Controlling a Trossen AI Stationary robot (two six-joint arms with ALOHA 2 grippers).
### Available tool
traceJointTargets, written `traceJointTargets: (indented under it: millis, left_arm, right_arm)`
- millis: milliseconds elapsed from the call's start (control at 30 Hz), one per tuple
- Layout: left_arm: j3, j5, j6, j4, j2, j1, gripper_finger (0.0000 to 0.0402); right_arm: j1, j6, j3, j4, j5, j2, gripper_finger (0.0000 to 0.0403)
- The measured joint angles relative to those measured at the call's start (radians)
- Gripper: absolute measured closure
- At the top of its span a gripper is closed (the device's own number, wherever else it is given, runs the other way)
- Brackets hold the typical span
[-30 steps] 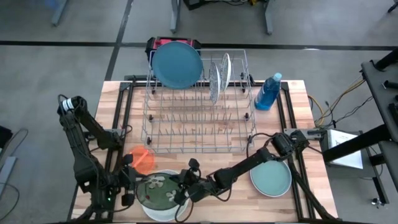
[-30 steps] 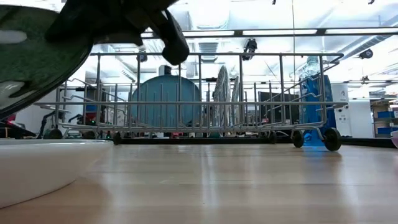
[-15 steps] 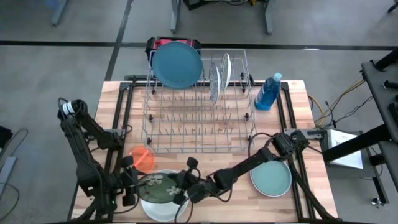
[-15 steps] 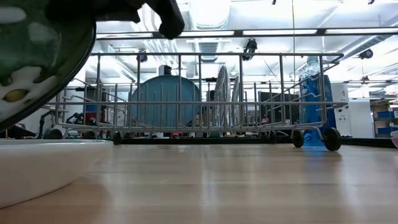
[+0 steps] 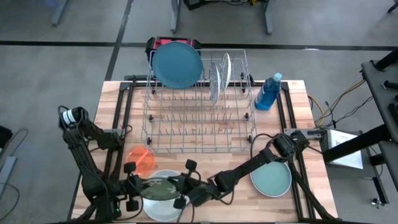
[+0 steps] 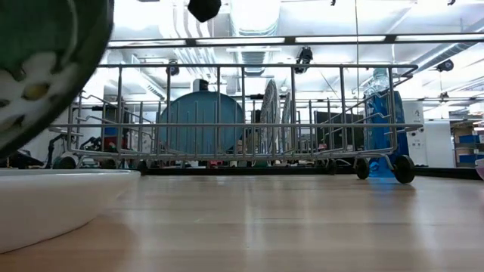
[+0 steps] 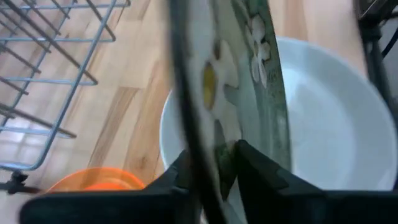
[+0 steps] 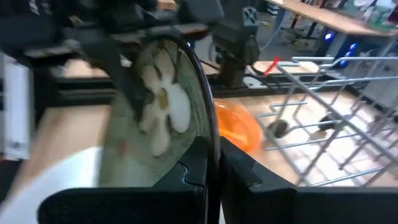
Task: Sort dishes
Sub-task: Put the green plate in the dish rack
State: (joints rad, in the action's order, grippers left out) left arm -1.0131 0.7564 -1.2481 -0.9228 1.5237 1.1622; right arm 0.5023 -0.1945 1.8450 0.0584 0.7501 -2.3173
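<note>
From above, a dark green flowered plate (image 5: 157, 187) hangs tilted over the white plate (image 5: 163, 210) at the table's near edge, between the left gripper (image 5: 132, 188) and right gripper (image 5: 185, 191). The left wrist view shows its fingers (image 7: 180, 177) clamped on the rim beside white, yellow-centred flowers. The right wrist view shows its fingers (image 8: 236, 168) pinching the opposite edge.

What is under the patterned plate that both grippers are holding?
A white plate lies on the table directly below the lifted patterned plate, pinched by the left gripper and right gripper. Its middle is covered.
</note>
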Motion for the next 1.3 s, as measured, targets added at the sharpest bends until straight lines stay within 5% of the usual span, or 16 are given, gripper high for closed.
traceJointTargets:
  millis: [567, 767, 933, 1100, 1300]
  left_arm:
    - [-0.068, 0.137, 0.097, -0.018, 0.002, 0.008, 0.0371]
    - [-0.090, 0.259, 0.176, 0.020, 0.002, 0.006, 0.0374]
    - [-0.111, 0.281, 0.259, 0.067, 0.001, 0.007, 0.0375]
    - [-0.119, 0.296, 0.289, 0.095, 0.001, 0.005, 0.0375]
    - [-0.120, 0.300, 0.236, 0.080, -0.001, 0.007, 0.0283]
  right_arm:
    - [-0.011, -0.217, 0.000, -0.085, -0.332, 0.026, 0.0251]
    - [-0.013, -0.191, -0.003, -0.104, -0.348, 0.022, 0.0229]
    - [-0.010, -0.105, -0.003, -0.101, -0.342, 0.022, 0.0243]
    - [-0.010, -0.052, -0.003, -0.098, -0.328, 0.022, 0.0309]
    - [-0.010, 0.024, -0.003, -0.114, -0.252, 0.024, 0.0361]
